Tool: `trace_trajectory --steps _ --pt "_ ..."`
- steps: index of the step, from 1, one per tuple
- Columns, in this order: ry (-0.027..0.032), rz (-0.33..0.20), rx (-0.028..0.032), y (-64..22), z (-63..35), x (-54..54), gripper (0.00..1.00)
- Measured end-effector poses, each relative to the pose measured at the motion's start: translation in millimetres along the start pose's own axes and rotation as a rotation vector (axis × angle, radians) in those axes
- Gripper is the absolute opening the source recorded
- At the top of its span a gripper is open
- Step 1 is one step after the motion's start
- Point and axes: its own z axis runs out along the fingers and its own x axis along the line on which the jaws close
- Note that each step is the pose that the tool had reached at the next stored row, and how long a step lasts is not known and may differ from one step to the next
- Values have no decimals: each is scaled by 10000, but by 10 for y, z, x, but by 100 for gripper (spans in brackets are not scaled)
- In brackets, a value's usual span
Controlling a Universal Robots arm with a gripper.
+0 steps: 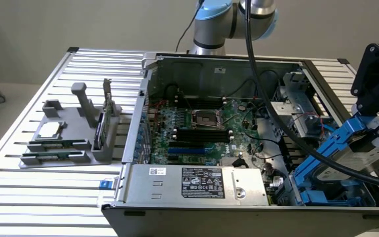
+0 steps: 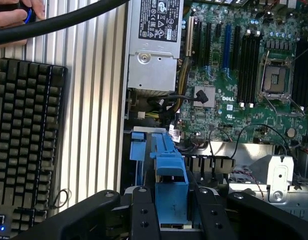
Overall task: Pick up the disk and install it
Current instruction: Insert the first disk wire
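The disk (image 1: 362, 161) is a silver-grey drive in bright blue carrier rails (image 1: 331, 145). It hangs tilted over the open computer case (image 1: 143, 123), at the case's front corner on the exterior view's right. My gripper (image 1: 377, 140) is shut on the disk from above. In the wrist view the blue carrier (image 2: 170, 192) runs between my two black fingers (image 2: 142, 216), which press on both of its sides. Its far end points down at the blue drive bay (image 1: 313, 195) inside the case. The drive's label is hidden.
Inside the case lie the green motherboard (image 1: 203, 128) and the silver power supply (image 1: 196, 182). A thick black cable (image 1: 275, 116) crosses above them. A grey fixture (image 1: 64, 148) stands on the slatted table. A keyboard (image 2: 26, 145) and a hand (image 2: 13, 12) are beside the case.
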Motion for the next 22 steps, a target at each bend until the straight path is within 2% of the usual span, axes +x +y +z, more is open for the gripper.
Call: trace_trajectory --steps 15,22 --pt "2 0 3 -1 -2 37 33" --pt "3 0 3 1 26 65 33"
